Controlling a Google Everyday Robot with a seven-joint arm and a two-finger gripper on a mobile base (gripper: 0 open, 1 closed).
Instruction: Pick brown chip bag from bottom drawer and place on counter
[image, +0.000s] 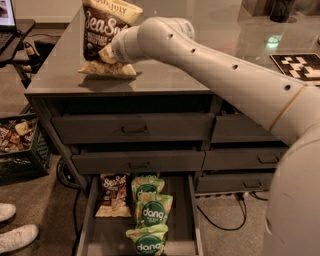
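A brown chip bag (102, 27) is held upright over the counter (170, 75) near its left end, bottom edge just above the top. My gripper (107, 53) is at the bag's lower right side, shut on it, with the arm reaching in from the right. The bottom drawer (86, 220) is pulled open below. In it lies a second brown chip bag (113, 194) at the left, beside three green "dang" bags (151, 210) in a row down the middle.
Two closed drawers with handles (135, 129) sit above the open one. A black crate of snacks (17, 145) stands on the floor at left, with white shoes (15, 235) below it. A black-and-white marker (300, 65) and a dark container (282, 10) are on the counter's right.
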